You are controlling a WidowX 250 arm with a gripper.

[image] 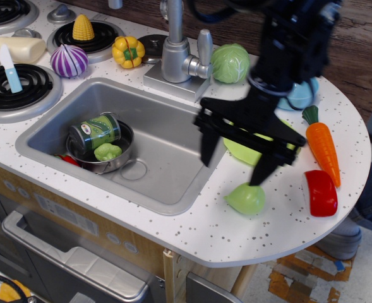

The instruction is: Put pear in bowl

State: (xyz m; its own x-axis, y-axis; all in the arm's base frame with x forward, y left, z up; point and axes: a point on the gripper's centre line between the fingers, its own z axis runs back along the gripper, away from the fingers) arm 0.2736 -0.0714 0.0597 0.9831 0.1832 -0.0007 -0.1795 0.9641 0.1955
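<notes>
observation.image looks down on a speckled white worktop [192,233] with a grey sink [167,142] set into it. The black gripper [234,167] hangs over the right part of the worktop with its two fingers spread wide apart and nothing between them — one finger [208,146] points down over the sink's right edge, the other [265,165] ends just above the pear [246,198]. Whether that tip touches the fruit I cannot tell.

The pear, pale green and smooth, lies on the worktop near the front edge, right of the sink, its tapered tip pointing left. The light-blue bowl [299,96] sits far back on the right; the arm covers most of it, so only a part shows. Between pear and bowl lies a lime-green plate [246,151], also largely hidden behind the gripper.

To the right, an orange carrot [322,145] lies along the worktop's edge, and a red piece [320,192] rests nearer, just right of the pear. A veined green cabbage [230,62] stands beside the silver faucet [176,53] at the back.

Inside the sink a metal pot [100,158] holds a green can [96,131] lying on its side and a small bumpy lettuce piece [107,151]. On the far left are the stove burners [15,85], with a purple onion [69,60], a yellow pepper [128,51] and a corn cob [83,28] — all well apart from the gripper.
</notes>
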